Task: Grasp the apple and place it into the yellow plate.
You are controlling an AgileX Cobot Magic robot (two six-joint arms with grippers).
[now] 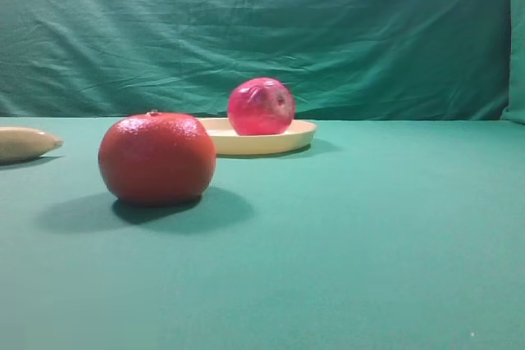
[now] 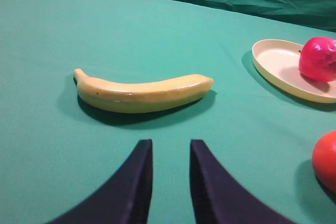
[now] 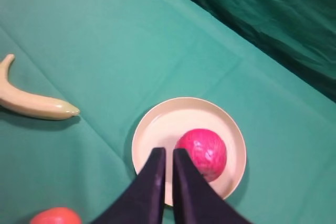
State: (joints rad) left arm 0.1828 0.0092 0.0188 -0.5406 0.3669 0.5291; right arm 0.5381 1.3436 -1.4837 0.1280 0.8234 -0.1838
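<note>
The glossy magenta-red apple (image 1: 261,106) rests inside the pale yellow plate (image 1: 246,144) at mid-table. It also shows in the left wrist view (image 2: 318,59) on the plate (image 2: 273,59), and in the right wrist view (image 3: 203,153) on the right half of the plate (image 3: 157,124). My right gripper (image 3: 169,150) hovers above the plate just left of the apple, its fingers nearly together and holding nothing. My left gripper (image 2: 171,142) is low over the cloth with a gap between its fingers, empty, near a banana. Neither gripper shows in the exterior view.
An orange-red tangerine (image 1: 157,157) sits in front and left of the plate; it also shows at the wrist views' edges (image 2: 325,160) (image 3: 55,216). A pale banana (image 2: 142,94) lies left of the plate (image 1: 25,143) (image 3: 31,103). A green cloth backdrop stands behind.
</note>
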